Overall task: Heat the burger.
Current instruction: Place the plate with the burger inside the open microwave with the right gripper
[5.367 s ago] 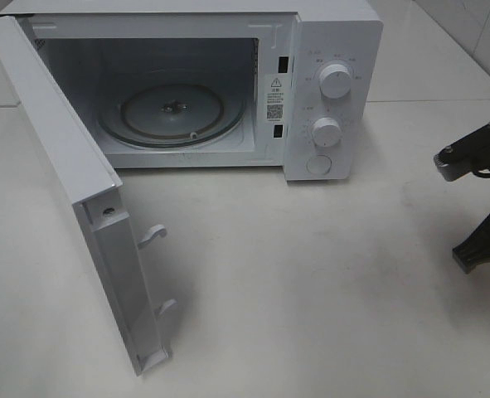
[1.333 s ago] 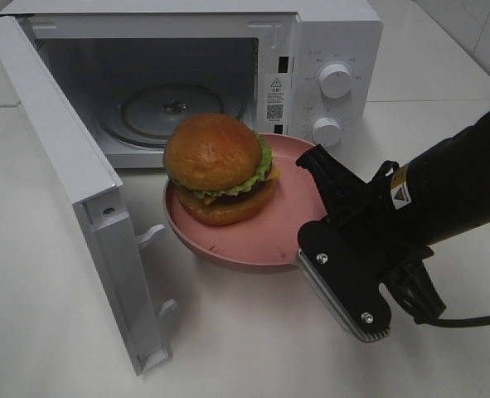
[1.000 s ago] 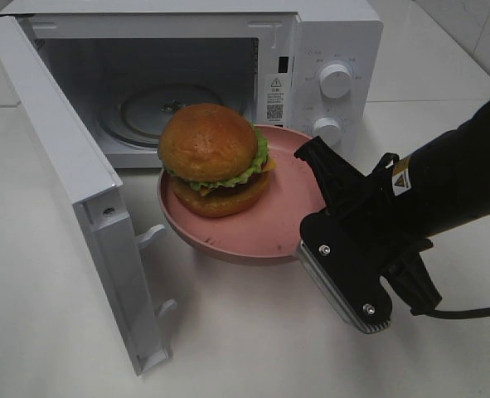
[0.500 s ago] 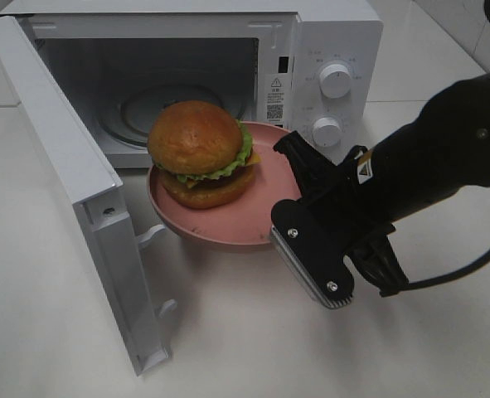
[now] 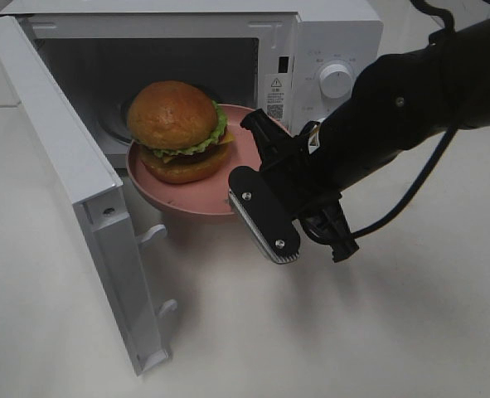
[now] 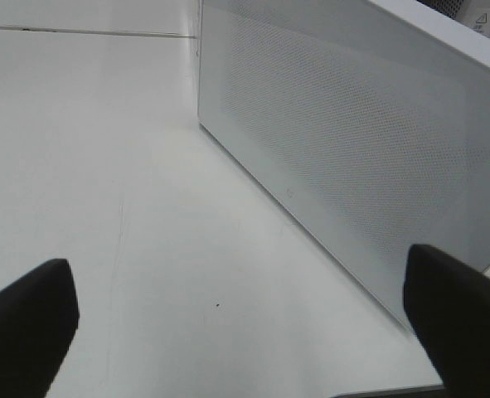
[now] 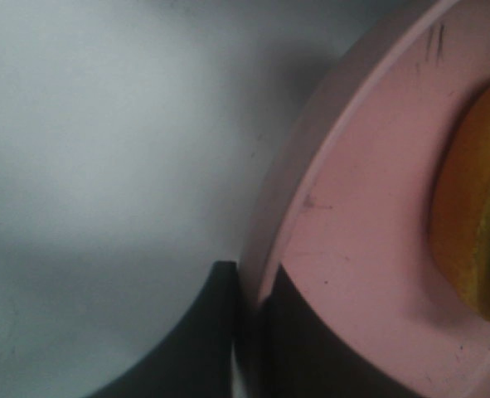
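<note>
The burger (image 5: 174, 124), with a glossy brown bun and green lettuce, sits on a round pink plate (image 5: 238, 153). The plate is held in the air at the mouth of the open microwave (image 5: 327, 41). My right gripper (image 5: 257, 166) is shut on the plate's right rim. In the right wrist view the two dark fingers (image 7: 215, 332) pinch the pink rim (image 7: 294, 207), and the bun's edge (image 7: 477, 224) shows beyond. My left gripper (image 6: 245, 332) is open with nothing between its fingers, beside the outer face of the microwave's open door. It is outside the exterior high view.
The microwave door (image 5: 70, 182) stands swung out to the left, with its latch hooks (image 5: 153, 236) facing the plate. A knob (image 5: 336, 79) sits on the right panel. The right arm's cable (image 5: 410, 195) trails over the white table (image 5: 394, 332).
The right arm has carried the plate and burger up and to the left, from in front of the microwave to its opening. The grip is unchanged, and the left gripper stays open.
</note>
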`<state>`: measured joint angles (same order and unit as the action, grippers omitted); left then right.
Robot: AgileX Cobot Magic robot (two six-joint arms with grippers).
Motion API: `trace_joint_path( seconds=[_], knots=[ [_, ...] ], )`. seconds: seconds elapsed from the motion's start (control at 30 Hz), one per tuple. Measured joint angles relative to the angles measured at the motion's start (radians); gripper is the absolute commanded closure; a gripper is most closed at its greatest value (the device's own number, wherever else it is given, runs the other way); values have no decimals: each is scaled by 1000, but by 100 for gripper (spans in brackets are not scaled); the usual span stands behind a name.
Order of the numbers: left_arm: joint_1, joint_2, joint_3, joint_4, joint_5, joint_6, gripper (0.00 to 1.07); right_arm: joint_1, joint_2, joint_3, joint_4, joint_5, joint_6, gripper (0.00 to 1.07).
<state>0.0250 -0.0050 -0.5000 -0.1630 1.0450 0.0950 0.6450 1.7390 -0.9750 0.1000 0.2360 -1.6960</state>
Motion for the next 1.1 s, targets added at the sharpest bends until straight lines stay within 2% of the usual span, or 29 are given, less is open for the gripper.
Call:
trace_joint_path(
  seconds=[0.6, 1.1],
  knots=[
    [0, 0, 0, 0, 0, 0, 7, 0, 182, -269, -78, 84, 122, 107],
    [0, 0, 0, 0, 0, 0, 7, 0, 291, -445, -118, 157, 160, 107]
  ],
)
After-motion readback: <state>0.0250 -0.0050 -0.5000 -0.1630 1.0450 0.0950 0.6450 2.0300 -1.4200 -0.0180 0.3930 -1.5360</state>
